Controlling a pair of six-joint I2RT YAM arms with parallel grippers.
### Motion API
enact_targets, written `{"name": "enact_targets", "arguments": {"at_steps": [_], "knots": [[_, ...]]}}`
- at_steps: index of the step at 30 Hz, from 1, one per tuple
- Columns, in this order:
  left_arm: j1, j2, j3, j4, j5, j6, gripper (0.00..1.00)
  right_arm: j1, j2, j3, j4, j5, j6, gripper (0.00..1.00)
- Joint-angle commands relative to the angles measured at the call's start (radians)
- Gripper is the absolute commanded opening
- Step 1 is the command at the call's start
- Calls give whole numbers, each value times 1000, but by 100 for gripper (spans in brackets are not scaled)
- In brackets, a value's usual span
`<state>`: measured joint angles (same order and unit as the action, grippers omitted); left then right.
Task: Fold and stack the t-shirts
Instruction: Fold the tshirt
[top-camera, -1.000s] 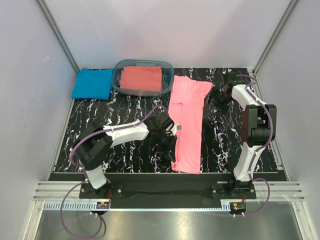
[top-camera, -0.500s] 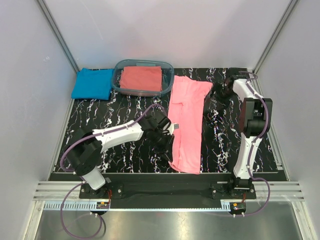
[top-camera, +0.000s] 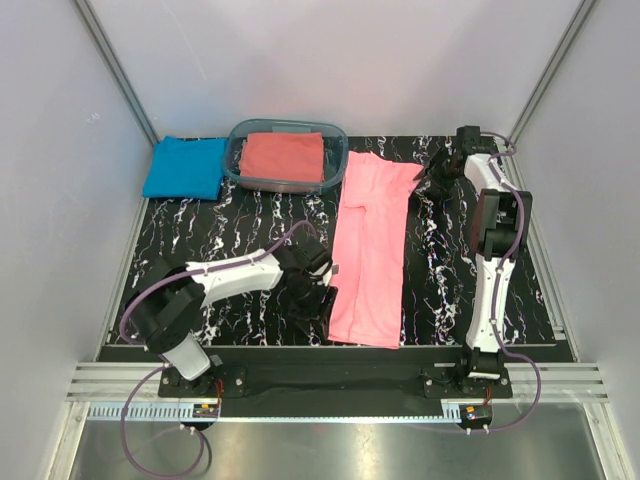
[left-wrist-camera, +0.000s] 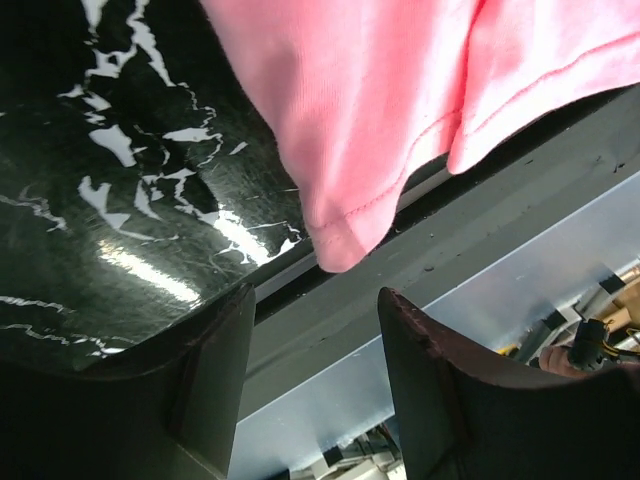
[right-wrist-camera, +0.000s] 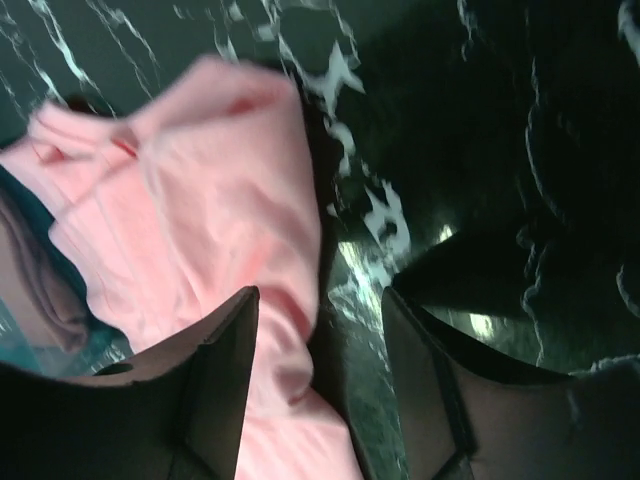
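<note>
A light pink t-shirt (top-camera: 368, 246) lies folded into a long strip down the middle of the black marbled table. Its near hem corner (left-wrist-camera: 345, 235) hangs at the table's front edge. My left gripper (top-camera: 312, 305) is open and empty, just left of that near corner. My right gripper (top-camera: 436, 178) is open and empty at the shirt's far right corner (right-wrist-camera: 190, 220); one finger is over the cloth, the other over bare table. A bright blue t-shirt (top-camera: 186, 167) lies folded at the far left. A coral-red t-shirt (top-camera: 284, 157) lies folded inside the tub.
A clear bluish plastic tub (top-camera: 338, 140) stands at the back centre, touching the pink shirt's far left corner. White walls close in on both sides. The table's front edge (left-wrist-camera: 300, 300) and a metal rail lie just under my left gripper.
My left gripper has moved toward the near edge and left, off the pink shirt's side, and the shirt's near part has shifted left. My right gripper has moved to the far right corner of the shirt.
</note>
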<state>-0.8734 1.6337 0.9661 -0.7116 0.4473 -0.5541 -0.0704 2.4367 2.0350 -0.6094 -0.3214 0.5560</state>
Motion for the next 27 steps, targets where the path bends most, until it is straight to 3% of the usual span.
{"name": "enact_targets", "arguments": {"at_steps": [1,12,16,20,27], "knots": [[-6,-72,43,-3,-64,14,58,1,67,103,79,-10,39,60],[-6,-120,-18,40,-82,-33,59,-8,234,322,-31,-5,50,59],[-3,-88,-33,77,-58,-30,61,-8,182,309,-156,2,-16,68],[8,-52,-21,101,-18,-32,61,-5,-61,138,-280,68,-102,76],[74,-2,17,141,71,-52,64,1,-534,-402,-348,111,-165,85]]}}
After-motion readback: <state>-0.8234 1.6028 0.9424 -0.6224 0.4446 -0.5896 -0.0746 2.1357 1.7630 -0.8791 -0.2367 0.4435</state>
